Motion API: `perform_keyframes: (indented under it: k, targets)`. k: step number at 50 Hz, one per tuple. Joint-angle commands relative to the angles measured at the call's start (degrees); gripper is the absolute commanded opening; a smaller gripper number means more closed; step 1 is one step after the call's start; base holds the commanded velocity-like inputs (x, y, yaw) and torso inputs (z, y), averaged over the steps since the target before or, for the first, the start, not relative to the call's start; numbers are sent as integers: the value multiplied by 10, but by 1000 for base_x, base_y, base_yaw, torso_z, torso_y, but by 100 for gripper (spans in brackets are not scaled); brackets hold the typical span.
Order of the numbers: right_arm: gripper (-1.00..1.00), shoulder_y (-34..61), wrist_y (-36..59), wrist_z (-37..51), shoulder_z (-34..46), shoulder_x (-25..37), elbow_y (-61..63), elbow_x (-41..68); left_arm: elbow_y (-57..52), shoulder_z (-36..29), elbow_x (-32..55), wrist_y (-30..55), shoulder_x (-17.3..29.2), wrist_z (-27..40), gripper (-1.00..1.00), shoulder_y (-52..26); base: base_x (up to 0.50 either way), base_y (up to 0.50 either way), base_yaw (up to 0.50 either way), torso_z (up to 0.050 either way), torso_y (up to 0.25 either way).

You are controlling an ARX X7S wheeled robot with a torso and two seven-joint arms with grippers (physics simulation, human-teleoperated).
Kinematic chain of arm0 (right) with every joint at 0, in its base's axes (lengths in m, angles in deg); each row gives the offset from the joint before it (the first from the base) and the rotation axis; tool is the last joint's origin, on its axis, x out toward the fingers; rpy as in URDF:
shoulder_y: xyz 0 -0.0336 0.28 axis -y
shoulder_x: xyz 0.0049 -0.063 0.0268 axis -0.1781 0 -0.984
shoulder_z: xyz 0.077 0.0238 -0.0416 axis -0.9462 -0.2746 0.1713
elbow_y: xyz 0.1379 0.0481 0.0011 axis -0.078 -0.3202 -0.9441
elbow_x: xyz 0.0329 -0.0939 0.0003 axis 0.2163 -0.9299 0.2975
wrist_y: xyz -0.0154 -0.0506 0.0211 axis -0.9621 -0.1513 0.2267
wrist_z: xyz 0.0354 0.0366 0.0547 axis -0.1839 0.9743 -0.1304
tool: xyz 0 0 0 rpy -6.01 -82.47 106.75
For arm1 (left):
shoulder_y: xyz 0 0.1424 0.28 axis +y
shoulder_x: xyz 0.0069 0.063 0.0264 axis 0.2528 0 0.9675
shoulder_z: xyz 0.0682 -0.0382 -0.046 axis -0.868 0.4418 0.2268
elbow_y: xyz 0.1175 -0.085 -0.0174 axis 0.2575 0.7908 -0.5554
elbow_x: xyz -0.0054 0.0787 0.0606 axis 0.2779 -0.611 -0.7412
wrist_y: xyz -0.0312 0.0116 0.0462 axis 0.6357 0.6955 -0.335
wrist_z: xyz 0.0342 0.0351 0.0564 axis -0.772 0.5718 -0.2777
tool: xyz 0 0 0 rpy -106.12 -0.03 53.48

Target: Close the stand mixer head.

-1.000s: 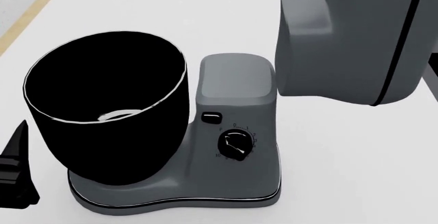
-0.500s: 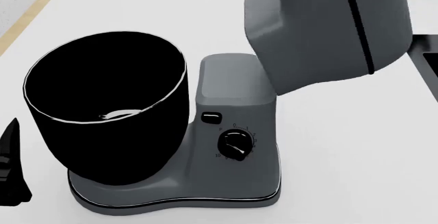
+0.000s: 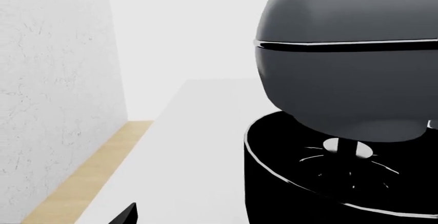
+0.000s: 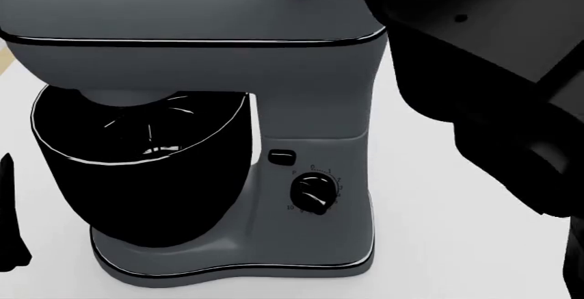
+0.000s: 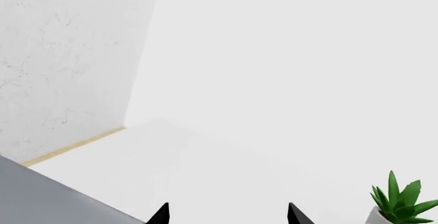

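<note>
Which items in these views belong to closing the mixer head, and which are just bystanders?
Part of the job:
- stand mixer head, lowered over the bowl
- right gripper, two finger tips apart, a grey surface at the frame corner beside it

Bystanders:
- black mixing bowl
- base dial and button
- potted plant
- left gripper, off to the side

Right gripper (image 5: 227, 215): only two fingertips are seen, rest cut off at frame edge. Left gripper (image 4: 9, 217) mostly cropped; opening can't be judged. Beyond it, black bowl (image 4: 137, 176) interior is largely hidden under stand mixer head (image 4: 191, 46).
</note>
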Motion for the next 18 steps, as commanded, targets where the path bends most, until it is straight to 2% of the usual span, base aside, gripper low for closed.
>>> perform_keyframes:
  k: [1,9,18]
  targets:
    - [100,-144,19,-49,98,-47,-62,92,3,6,13,-7,6,8,100,2,12,3,12,0,0]
    - [100,-163,15,-44,98,-38,-49,97,5,-1,13,-13,8,12,100,3,9,4,13,0,0]
    - [100,-151,13,-1,52,-16,-4,132,7,-3,23,-18,10,18,100,2,7,5,12,0,0]
